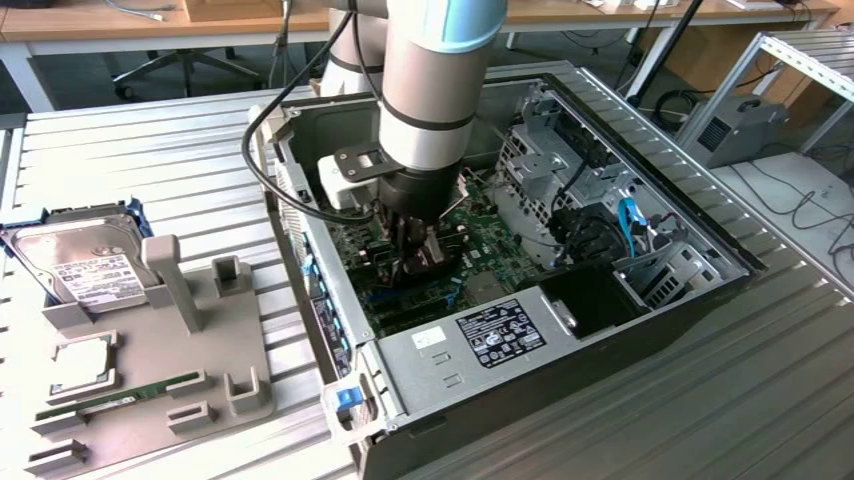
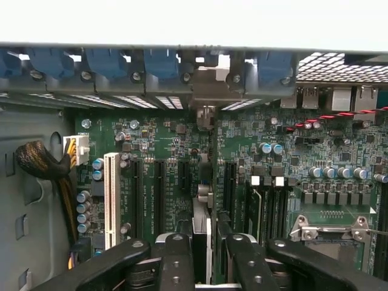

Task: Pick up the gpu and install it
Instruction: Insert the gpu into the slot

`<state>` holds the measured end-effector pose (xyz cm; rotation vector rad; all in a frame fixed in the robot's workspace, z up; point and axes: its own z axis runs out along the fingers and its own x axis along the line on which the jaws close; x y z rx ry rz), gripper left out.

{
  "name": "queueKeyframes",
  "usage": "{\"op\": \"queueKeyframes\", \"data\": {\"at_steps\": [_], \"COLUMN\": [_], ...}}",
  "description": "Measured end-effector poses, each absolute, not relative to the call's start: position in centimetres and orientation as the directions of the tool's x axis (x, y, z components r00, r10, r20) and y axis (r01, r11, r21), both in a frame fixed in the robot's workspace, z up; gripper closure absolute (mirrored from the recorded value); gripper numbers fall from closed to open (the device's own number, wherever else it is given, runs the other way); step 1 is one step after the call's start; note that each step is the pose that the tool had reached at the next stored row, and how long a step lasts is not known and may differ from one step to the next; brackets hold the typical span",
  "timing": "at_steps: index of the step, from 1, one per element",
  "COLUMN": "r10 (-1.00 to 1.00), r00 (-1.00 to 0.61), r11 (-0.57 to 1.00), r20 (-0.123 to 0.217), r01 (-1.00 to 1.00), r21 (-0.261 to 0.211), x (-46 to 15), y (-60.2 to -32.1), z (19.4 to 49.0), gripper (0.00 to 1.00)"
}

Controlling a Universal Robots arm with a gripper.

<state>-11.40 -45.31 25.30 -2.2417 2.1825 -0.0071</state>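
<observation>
The end effector (image 1: pixel 416 250) stands inside the open computer case (image 1: pixel 694 290), low over the motherboard (image 2: pixel 163 151). In the wrist view its two black fingers (image 2: pixel 176 260) are partly closed on a thin card held edge-on between them. By its place in the grip and the task in hand this is judged to be the gpu (image 2: pixel 202 236). Only its narrow edge and a strip of metal show, so the fan and cooler cannot be confirmed.

The gpu hangs directly beneath the end effector. Its long axis runs parallel to the black expansion slots (image 2: pixel 159 188) and points toward the rear wall of the case, where the blue slot retainers (image 2: pixel 109 63) sit in a row. The card edge lies between two slots near the middle of the board, and a silver bracket-like piece (image 2: pixel 206 97) sits at the rear wall in line with it. Whether the lower edge has entered a slot, or merely rests above one, cannot be told, since the fingers cover that contact.

In the exterior view the arm hides the card and the slot area. On the bench (image 1: pixel 147 130) toward the exterior view's left, a grey fixture (image 1: pixel 174 340) carries a hard drive (image 1: pixel 83 265) and a RAM stick (image 1: pixel 120 397), well apart from the case.
</observation>
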Motion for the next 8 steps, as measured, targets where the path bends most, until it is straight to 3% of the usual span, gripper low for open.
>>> {"op": "queueKeyframes", "data": {"at_steps": [8], "r10": [-1.0], "r00": [0.027], "r11": [-0.027], "r20": [-0.006], "r01": [-1.0], "r21": [-0.012], "x": [-11.4], "y": [-45.31], "z": [25.23], "gripper": [0.74]}}
